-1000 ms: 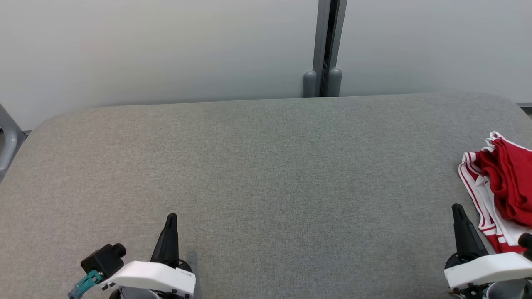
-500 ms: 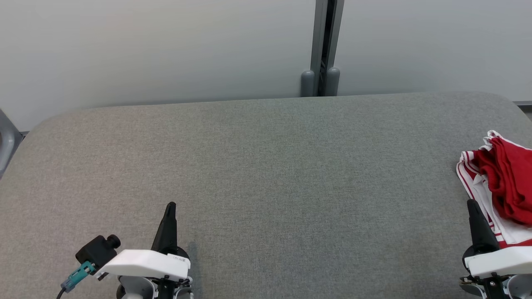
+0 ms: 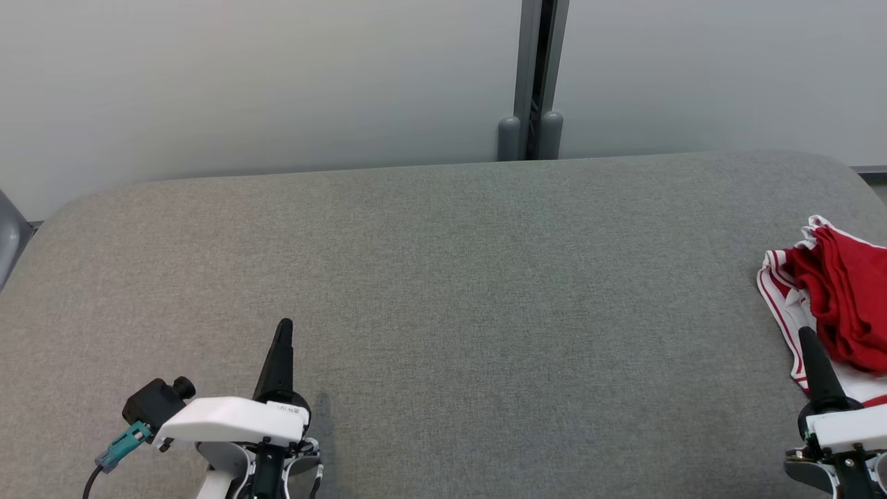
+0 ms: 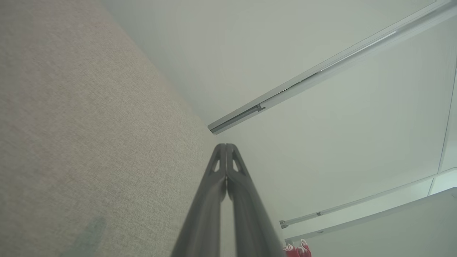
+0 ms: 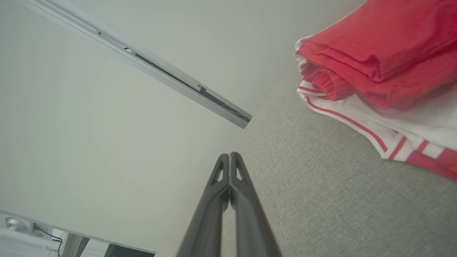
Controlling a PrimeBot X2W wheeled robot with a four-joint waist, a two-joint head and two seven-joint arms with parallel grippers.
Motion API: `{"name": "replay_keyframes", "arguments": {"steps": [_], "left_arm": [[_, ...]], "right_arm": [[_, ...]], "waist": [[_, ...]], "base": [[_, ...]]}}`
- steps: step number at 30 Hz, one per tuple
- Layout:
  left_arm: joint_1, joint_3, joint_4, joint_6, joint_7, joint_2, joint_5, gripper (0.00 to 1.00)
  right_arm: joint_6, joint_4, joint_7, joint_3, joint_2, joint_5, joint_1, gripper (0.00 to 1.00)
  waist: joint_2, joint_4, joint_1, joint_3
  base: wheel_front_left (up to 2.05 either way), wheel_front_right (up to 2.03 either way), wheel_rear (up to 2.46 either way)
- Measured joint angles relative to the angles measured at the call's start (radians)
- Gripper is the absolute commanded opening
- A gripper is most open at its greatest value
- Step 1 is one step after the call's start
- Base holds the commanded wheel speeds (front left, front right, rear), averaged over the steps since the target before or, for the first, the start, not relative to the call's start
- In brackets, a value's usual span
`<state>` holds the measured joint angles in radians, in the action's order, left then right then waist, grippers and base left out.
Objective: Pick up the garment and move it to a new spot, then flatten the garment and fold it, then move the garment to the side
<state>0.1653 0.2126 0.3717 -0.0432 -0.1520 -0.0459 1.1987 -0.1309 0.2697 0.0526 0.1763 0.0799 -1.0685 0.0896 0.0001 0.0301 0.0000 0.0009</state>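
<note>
The garment (image 3: 842,305), red cloth over white with red stripes, lies in a layered heap at the right edge of the grey worktop (image 3: 443,277), partly running out of the head view. That placing fits two stages: a bundle waiting to be carried toward the middle, or a folded one already set aside (the right wrist view shows fairly tidy stacked layers, though the edges sit loose).

The left claw (image 3: 283,326) and the right claw (image 3: 806,336) each have their fingers pressed together, pinching nothing. The right claw points along the garment's near white edge, just beside it. Its wrist view shows grey worktop between the fingers and the cloth.

Against the picture from a second ago, the whole head view has slid a little, so the camera has turned. Beyond that shift, the left claw reaches further up the worktop, and the right claw has moved rightward, closer to the garment. The garment keeps its shape.
</note>
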Motion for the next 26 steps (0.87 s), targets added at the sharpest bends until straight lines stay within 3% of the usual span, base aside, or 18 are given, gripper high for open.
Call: {"name": "replay_keyframes", "arguments": {"steps": [26], "left_arm": [[0.070,-0.002,0.031,-0.036,0.029,-0.001,0.219,0.00]], "right_arm": [[0.000,0.026,0.091,0.085,0.008,-0.239,0.034,0.00]], "waist": [[0.0000,-0.012,0.0000,0.002]], "base": [[0.00,0.00,0.00]]}}
